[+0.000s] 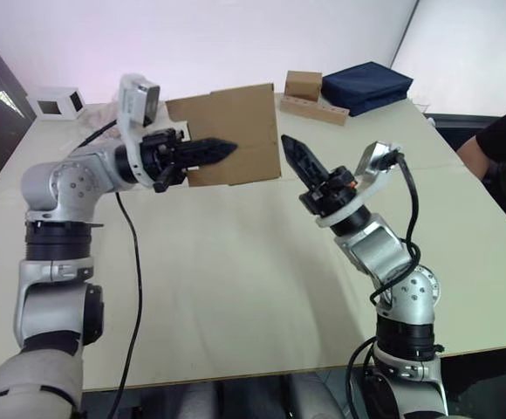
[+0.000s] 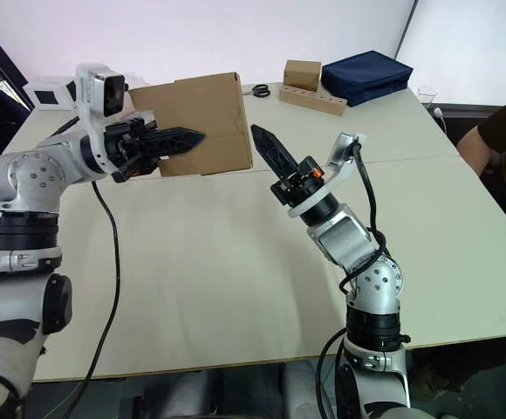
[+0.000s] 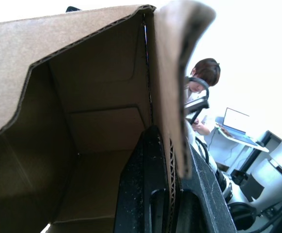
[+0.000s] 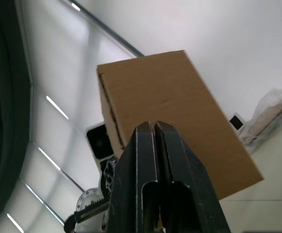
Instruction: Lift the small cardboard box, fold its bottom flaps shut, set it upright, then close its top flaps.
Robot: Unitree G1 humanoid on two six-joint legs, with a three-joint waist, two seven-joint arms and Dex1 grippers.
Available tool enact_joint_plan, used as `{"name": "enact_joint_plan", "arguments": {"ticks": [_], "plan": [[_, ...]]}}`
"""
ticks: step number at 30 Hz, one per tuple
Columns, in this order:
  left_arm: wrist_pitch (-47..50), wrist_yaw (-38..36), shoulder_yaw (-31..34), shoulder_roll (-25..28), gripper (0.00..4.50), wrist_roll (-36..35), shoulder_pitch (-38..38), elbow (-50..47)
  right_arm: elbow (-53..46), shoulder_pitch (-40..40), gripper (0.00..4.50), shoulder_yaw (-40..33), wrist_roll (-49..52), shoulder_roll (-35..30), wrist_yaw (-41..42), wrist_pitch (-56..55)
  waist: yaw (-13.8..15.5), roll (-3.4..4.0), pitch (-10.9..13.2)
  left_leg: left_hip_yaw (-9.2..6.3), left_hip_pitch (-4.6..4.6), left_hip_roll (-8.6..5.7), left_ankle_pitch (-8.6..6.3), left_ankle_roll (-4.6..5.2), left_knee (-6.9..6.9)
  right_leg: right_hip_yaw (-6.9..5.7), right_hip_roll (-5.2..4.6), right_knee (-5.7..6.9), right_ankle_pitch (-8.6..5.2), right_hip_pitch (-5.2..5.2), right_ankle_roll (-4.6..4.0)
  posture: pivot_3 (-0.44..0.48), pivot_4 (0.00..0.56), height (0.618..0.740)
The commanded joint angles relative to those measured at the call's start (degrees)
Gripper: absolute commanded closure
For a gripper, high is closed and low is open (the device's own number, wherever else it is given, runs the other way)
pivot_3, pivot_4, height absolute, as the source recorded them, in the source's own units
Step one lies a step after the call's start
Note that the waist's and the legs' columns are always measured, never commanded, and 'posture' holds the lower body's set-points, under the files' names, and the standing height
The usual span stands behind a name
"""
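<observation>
I have the small cardboard box (image 1: 235, 135) lifted clear of the counter (image 1: 235, 288), my left pincer (image 1: 222, 149) clamped on one wall. My right pincer (image 1: 290, 145), fingers together, sits just beside its near edge (closest for flap work).

Two grippers are showing: the left gripper (image 1: 222, 149) and the right gripper (image 1: 290, 145). One small cardboard box (image 1: 235, 131) is hanging between them. Beyond them one brown box (image 1: 304, 84), one long wooden block (image 1: 314, 109), one navy bag (image 1: 366, 85), one white box (image 1: 57, 102) and one pair of scissors (image 2: 257, 90) are lying.
</observation>
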Motion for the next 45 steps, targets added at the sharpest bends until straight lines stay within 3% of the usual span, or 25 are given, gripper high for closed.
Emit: {"name": "enact_joint_plan", "arguments": {"ticks": [1,5,10,16,20,24,31,45], "plan": [[-0.4,-1.1,-1.4,-0.1,4.50,0.5,-0.8,-0.5,-3.3,0.4,4.45,2.3,-1.0,-1.2,2.0,1.5,0.0,0.00,0.0,0.00,0.00,0.00,0.00,0.00,0.00,0.00,0.00,0.00,0.00,0.00,0.00,0.000,0.150,0.740],[-0.9,-2.3,-3.2,0.0,4.50,1.7,-1.3,0.2,-3.7,1.1,4.45,3.1,-2.7,-2.2,2.7,1.7,0.0,0.00,0.0,0.01,0.00,0.00,-0.01,0.02,0.00,0.00,0.01,-0.01,0.00,0.00,0.00,0.000,0.150,0.740],[-4.0,-4.1,-6.6,3.3,4.50,6.9,-3.5,0.9,-6.1,6.8,4.45,-3.3,-0.5,-9.2,2.4,2.8,0.1,-0.01,0.0,0.00,-0.01,-0.01,-0.02,0.03,0.00,0.00,0.01,-0.02,0.00,0.01,0.00,0.000,0.150,0.740],[-8.2,-6.7,-21.6,12.0,4.50,21.7,-6.8,-5.7,-12.0,17.6,4.45,-7.8,-0.5,-28.9,10.7,11.0,0.4,0.00,0.0,0.03,-0.04,-0.03,-0.13,0.23,-0.02,0.01,-0.02,-0.11,0.00,0.02,0.01,0.000,0.150,0.740],[-5.8,-10.1,-29.4,16.1,4.50,26.8,-10.0,-11.1,-15.1,20.2,4.45,-7.9,-2.3,-37.7,15.0,13.4,0.3,0.02,0.0,0.02,0.02,0.00,-0.18,0.33,-0.04,0.03,0.07,-0.09,-0.01,0.06,0.01,0.000,0.150,0.740],[0.5,-11.9,-40.7,19.6,4.50,34.7,-16.1,-20.3,-20.9,22.4,4.45,-3.6,-12.7,-48.2,20.1,14.4,0.7,-0.08,0.2,0.02,-0.05,-0.01,-0.20,0.35,0.00,0.03,0.06,-0.14,-0.01,0.05,0.02,0.000,0.150,0.740],[5.7,-13.3,-50.1,21.5,4.50,40.2,-18.5,-28.0,-23.5,21.1,4.45,1.9,-21.7,-48.2,19.3,12.7,1.5,-0.15,0.2,0.03,-0.01,0.00,-0.23,0.41,0.06,0.05,0.08,-0.10,-0.02,0.08,0.02,0.000,0.150,0.740],[6.8,-11.9,-57.0,17.8,4.50,46.2,-17.8,-31.5,-23.0,21.4,4.45,6.1,-28.8,-42.6,17.4,12.4,1.9,-0.31,0.3,0.03,-0.04,0.00,-0.22,0.40,0.12,0.04,0.06,-0.10,-0.02,0.10,0.02,0.000,0.150,0.740]]}}
